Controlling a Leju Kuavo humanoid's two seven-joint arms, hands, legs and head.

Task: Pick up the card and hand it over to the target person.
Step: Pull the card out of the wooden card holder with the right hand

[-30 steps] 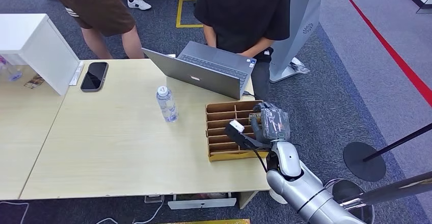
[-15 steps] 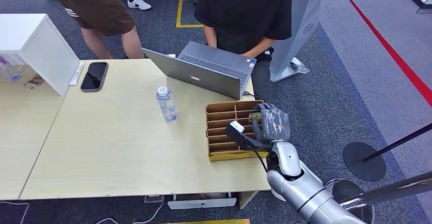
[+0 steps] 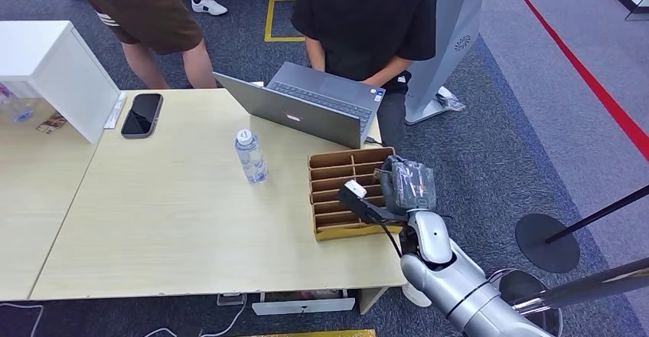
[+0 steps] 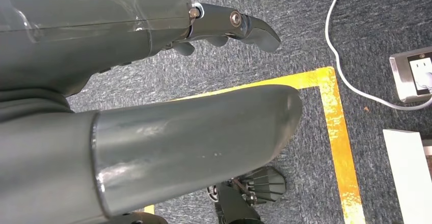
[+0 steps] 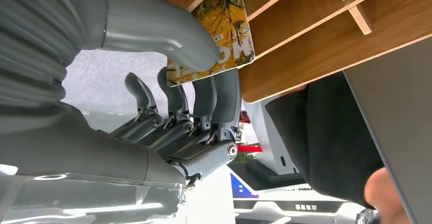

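Note:
A yellow card [image 5: 232, 25] with a foliage picture stands in a slot of the wooden divider box [image 3: 337, 199] at the table's right front. My right hand [image 3: 406, 185] is at the box's right end; in the right wrist view its thumb [image 5: 168, 30] presses on the card's face and the dark fingers [image 5: 214, 102] lie behind it, pinching the card's edge. The card still sits inside the box [image 5: 316, 35]. In the head view the hand covers the card. My left hand [image 4: 153, 107] hangs over the carpet, thumb and fingers apart, holding nothing.
A person in a black shirt [image 3: 363, 15] sits behind the table at an open laptop [image 3: 306, 107]. A water bottle [image 3: 250, 155] is left of the box, with a phone [image 3: 142, 113] and a white cabinet [image 3: 53, 69] far left. Another person in brown shorts [image 3: 145, 8] stands at the back left.
My right hand has shifted slightly forward over the box's right end and now covers the card corner that showed beside it before.

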